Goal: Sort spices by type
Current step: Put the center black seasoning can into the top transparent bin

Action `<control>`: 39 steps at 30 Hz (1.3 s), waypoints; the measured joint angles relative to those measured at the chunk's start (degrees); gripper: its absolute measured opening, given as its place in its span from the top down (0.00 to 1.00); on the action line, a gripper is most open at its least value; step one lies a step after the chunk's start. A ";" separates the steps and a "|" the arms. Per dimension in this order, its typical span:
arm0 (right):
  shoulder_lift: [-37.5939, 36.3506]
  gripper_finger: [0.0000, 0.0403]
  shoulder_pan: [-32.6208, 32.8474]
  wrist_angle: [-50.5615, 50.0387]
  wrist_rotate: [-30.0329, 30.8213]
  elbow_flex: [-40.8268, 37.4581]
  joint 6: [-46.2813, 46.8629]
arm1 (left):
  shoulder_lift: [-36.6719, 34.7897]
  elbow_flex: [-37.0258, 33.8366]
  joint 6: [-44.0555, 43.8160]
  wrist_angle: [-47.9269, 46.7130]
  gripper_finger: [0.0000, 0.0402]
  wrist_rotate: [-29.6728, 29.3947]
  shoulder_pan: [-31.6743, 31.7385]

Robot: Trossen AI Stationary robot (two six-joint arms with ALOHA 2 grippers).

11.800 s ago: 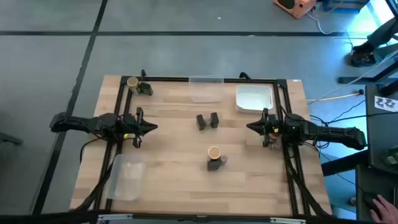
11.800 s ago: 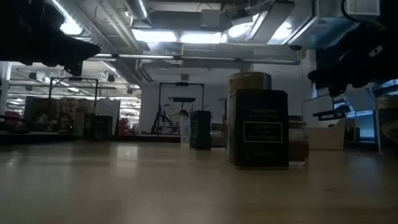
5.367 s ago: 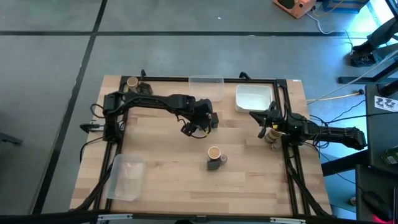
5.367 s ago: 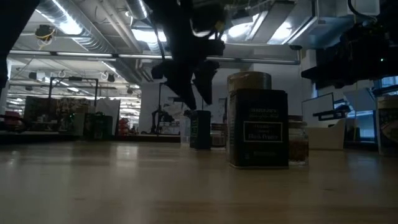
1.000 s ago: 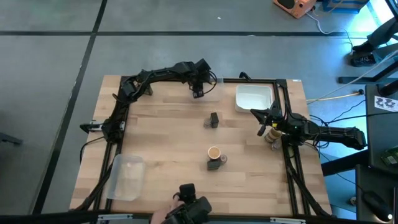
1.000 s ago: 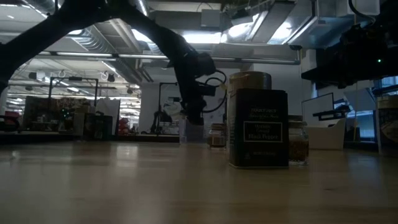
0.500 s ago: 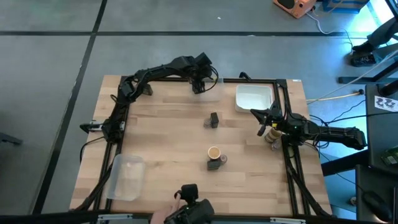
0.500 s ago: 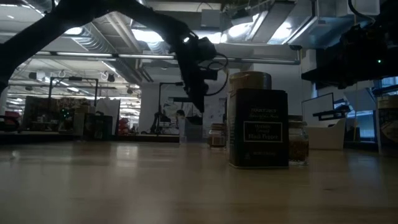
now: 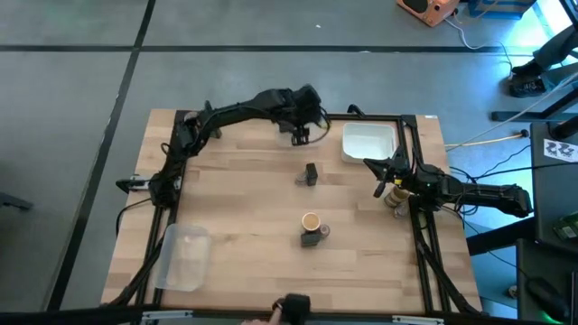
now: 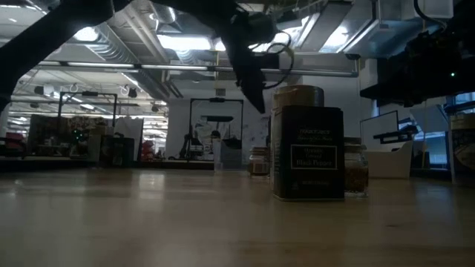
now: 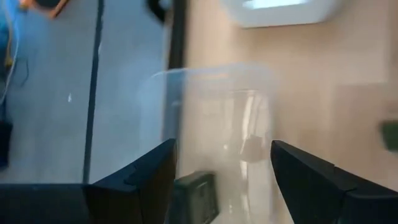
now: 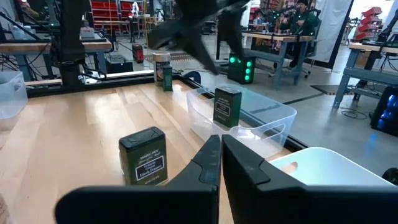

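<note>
Left arm has swung a bit further along the 12 o'clock edge over the last second, and its claw has gone from half-closed to spread, so the drop looks done. The left gripper (image 9: 299, 137) now hangs over the clear tray (image 12: 267, 121) with its fingers (image 11: 140, 180) apart and nothing between them. One dark boxy jar (image 12: 227, 107) stands upright inside that tray, and you can see it below the claw in the left wrist view too. The right gripper (image 9: 379, 188) waits at 3 o'clock with its fingers pressed together and nothing in them, just off the white tray (image 9: 368, 144) at about 1 o'clock. My take on doing this bit well: go straight up first and keep the fingers wide until they're above the tray wall. That plastic looks light, and a sideways brush could drag it or tip the jar. After that, the obvious match is the second dark boxy jar (image 9: 311, 174) near the table's centre. I'd come down with the fingers squared to its flat faces rather than across the corners, since a boxy tin twists in a diagonal pinch. At 6 o'clock from centre, the tan-topped jar (image 9: 310, 221), another dark jar (image 9: 312, 239) and a tiny jar (image 9: 324, 231) sit touching or nearly so. I'd leave those for later, since there's little finger room between them.
</note>
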 joint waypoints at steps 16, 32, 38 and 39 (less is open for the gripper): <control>0.00 0.96 0.00 -0.11 0.04 0.00 -0.02 | 0.04 -0.37 17.25 -5.53 0.39 0.20 -13.32; 0.00 0.96 0.00 -0.15 -0.04 0.00 -0.02 | 0.12 -7.92 28.23 -0.18 0.39 4.13 -14.09; 0.00 0.96 0.00 -0.15 -0.04 0.00 -0.02 | 0.17 -11.06 31.90 2.38 0.39 4.47 -14.06; 0.00 0.96 0.00 -0.15 -0.04 0.00 -0.02 | 0.17 -11.46 31.93 3.26 0.39 4.47 -14.01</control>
